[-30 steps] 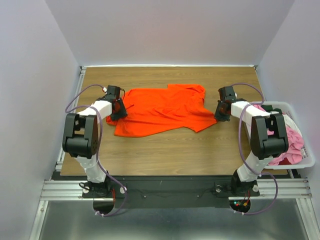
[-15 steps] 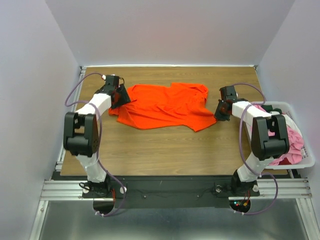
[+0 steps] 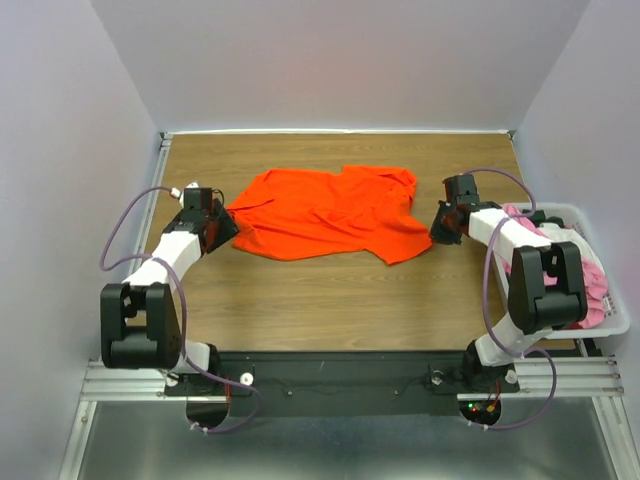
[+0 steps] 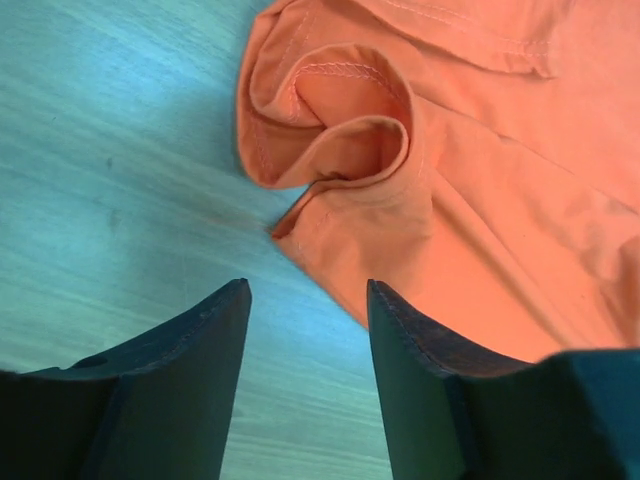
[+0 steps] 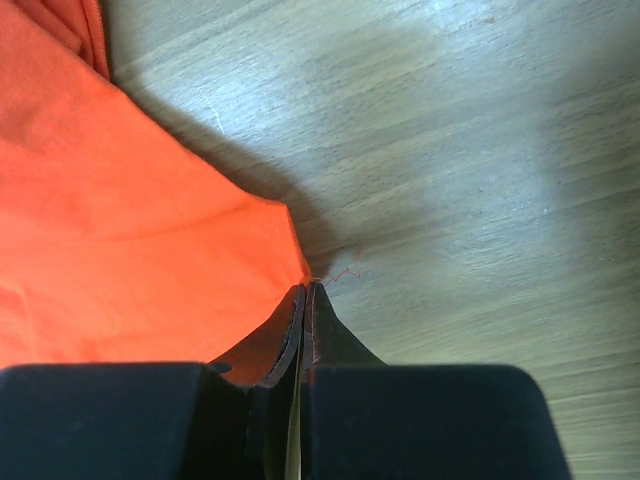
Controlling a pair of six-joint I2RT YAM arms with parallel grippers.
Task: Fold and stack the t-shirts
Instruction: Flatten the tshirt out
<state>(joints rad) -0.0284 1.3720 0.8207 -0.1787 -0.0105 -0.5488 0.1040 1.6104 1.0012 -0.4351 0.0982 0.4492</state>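
Observation:
A bright orange t-shirt (image 3: 330, 212) lies crumpled across the middle of the wooden table. My left gripper (image 3: 222, 228) is open just off its left edge, holding nothing. In the left wrist view the left gripper (image 4: 308, 290) has bare table between its fingers, and the orange t-shirt (image 4: 470, 200) with a curled hem lies just ahead of the fingertips. My right gripper (image 3: 437, 232) is at the shirt's right corner. In the right wrist view the right gripper (image 5: 305, 287) is shut, pinching the corner of the orange t-shirt (image 5: 130, 230) at its tips.
A white plastic bin (image 3: 612, 322) stands at the table's right edge beside the right arm, holding pink cloth (image 3: 592, 285) and some white cloth (image 3: 560, 232). Bare wood lies in front of the shirt. Walls close in the table on three sides.
The left gripper carried the shirt's left edge towards the back, let it go, then drew back to the left and nearer. The right gripper stayed put, shut.

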